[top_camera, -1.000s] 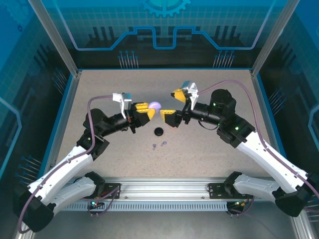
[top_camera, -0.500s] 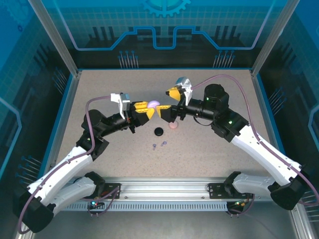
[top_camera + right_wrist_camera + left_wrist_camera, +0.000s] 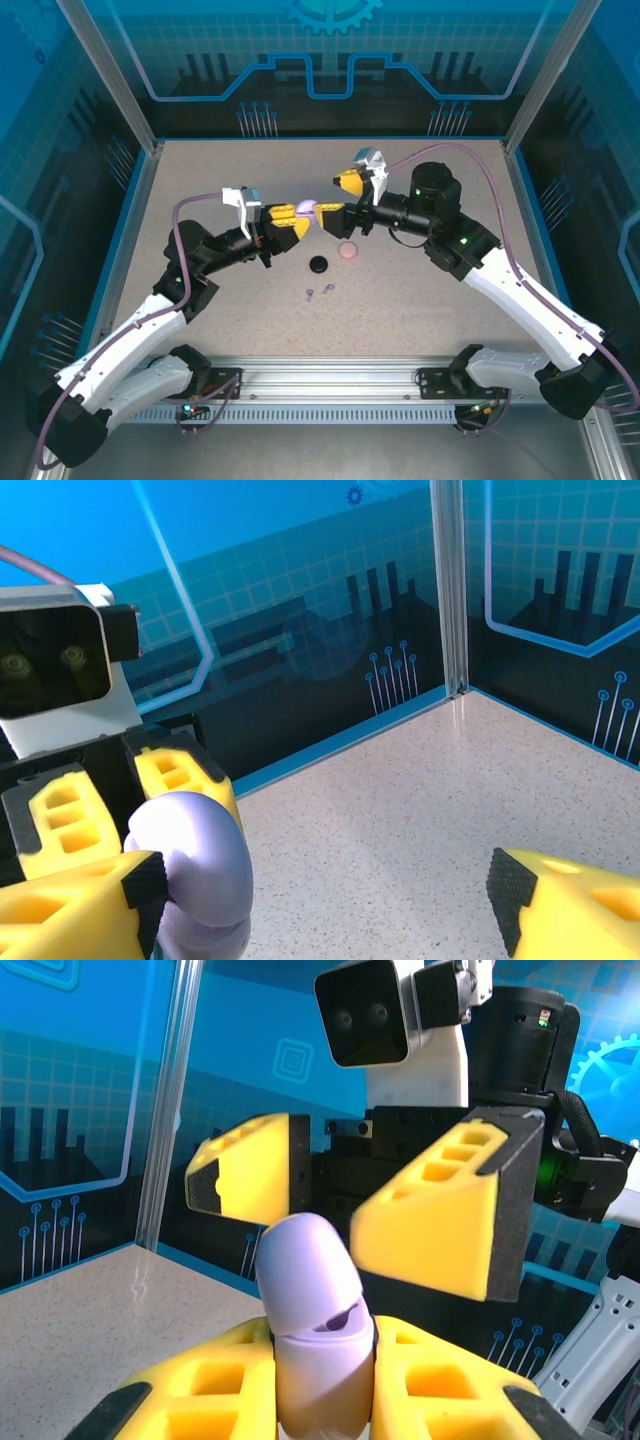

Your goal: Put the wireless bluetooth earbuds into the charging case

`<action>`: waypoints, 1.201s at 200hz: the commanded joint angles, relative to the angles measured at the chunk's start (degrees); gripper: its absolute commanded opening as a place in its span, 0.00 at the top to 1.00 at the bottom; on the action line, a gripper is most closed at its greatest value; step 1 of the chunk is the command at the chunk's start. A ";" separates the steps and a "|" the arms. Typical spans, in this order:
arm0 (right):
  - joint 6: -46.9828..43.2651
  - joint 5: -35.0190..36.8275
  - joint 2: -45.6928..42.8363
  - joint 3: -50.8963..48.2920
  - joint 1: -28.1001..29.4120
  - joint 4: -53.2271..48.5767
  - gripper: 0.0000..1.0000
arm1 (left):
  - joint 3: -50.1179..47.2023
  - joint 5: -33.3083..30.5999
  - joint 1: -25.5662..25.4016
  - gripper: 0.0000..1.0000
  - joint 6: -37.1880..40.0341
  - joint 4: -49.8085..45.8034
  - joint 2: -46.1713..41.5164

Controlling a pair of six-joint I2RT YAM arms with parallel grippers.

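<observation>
Lavender charging case (image 3: 306, 209) sits clamped in the left gripper (image 3: 297, 214), that arm reaching inward (forearm low), while the right gripper (image 3: 340, 198) faces it head-on, jaws spread wide.

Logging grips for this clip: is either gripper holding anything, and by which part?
The left gripper is shut on the lavender case, clamping its lower half. The right gripper is open, jaws flanking the case's top, gripping nothing.
</observation>
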 commanded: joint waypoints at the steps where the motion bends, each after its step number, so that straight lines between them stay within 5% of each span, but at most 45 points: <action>1: 0.94 1.22 1.03 1.93 -1.10 0.18 0.14 | -0.83 1.39 -0.20 0.94 1.54 2.85 -0.64; 173: 3.92 -0.80 -1.86 1.09 -3.22 0.74 0.08 | -1.53 0.67 -0.24 0.96 3.37 2.16 -0.89; 206: 5.37 2.83 -7.35 -1.71 -3.39 -1.66 0.04 | -2.22 0.21 -0.24 0.97 5.11 2.20 -1.92; 240: 8.71 11.58 -8.92 -2.30 -3.39 -15.01 0.09 | -2.94 -0.90 -0.28 1.00 7.92 2.71 -3.75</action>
